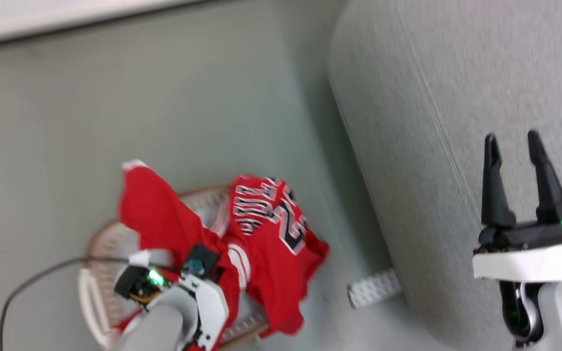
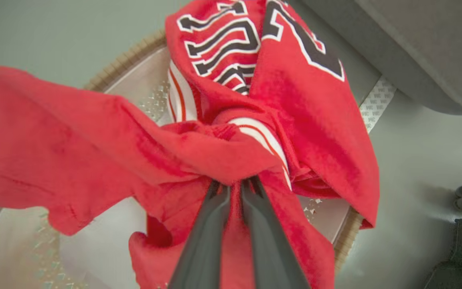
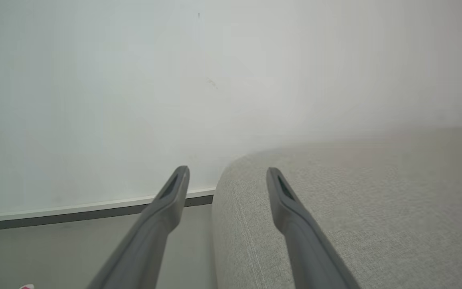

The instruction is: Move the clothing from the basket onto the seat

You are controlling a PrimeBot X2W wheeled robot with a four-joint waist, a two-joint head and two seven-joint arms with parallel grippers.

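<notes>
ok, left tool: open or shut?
Shut. In the left wrist view the left tool is pinched on bunched red sports clothing over the cream perforated plastic basket.

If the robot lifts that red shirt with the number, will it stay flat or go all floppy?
Probably floppy: the jersey droops in folds over the basket rim. Likely light, since the left tool bunches cloth with a thin pinch. The plain garment looks caught in that pinch, so both may rise together.
</notes>
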